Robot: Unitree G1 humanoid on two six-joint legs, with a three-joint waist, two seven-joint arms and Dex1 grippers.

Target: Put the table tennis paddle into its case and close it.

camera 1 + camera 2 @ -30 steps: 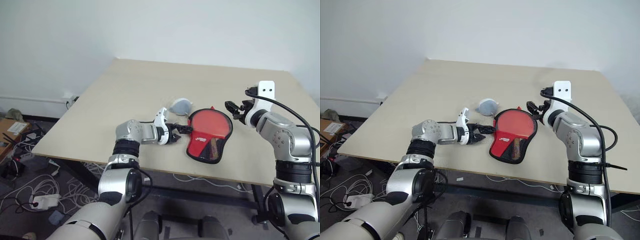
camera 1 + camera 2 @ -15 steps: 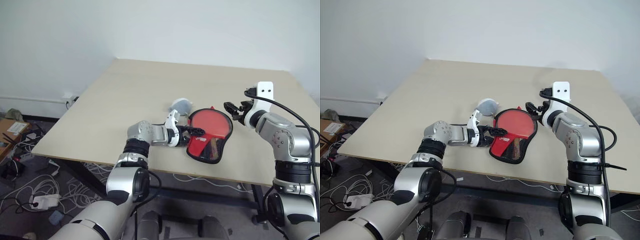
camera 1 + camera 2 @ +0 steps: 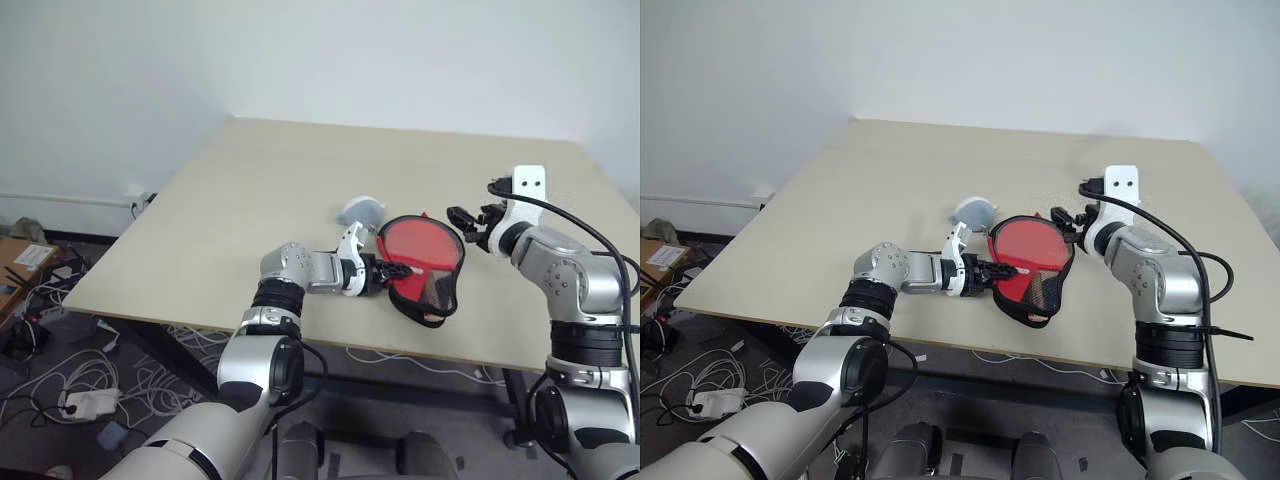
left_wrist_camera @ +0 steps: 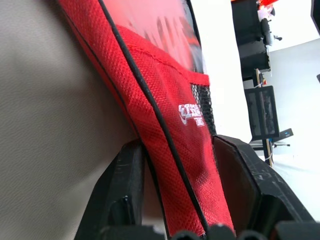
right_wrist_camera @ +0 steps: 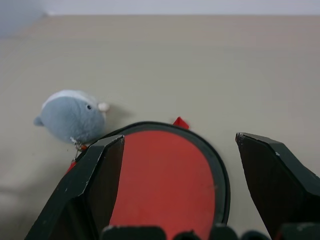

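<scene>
The red case (image 3: 438, 292) lies on the table near its front edge, right of centre. The table tennis paddle's round red face (image 3: 418, 245) shows inside the case's black rim; its handle is hidden. My left gripper (image 3: 388, 271) is shut on the case's red mesh flap (image 4: 165, 115) at its left edge, and the flap stands tilted up off the table. In the left wrist view the red fabric runs between both black fingers (image 4: 125, 200). My right gripper (image 3: 464, 221) hovers open just past the case's far right edge, with the paddle's face (image 5: 160, 185) ahead of it.
A small grey-blue and white soft toy (image 3: 360, 210) sits just behind the case's left side, close to my left hand. The beige table (image 3: 280, 170) stretches back and left. Cables and boxes lie on the floor to the left.
My left gripper slid right to the case's near left edge, closed on the flap and raised it from flat to tilted. The right arm has not moved.
</scene>
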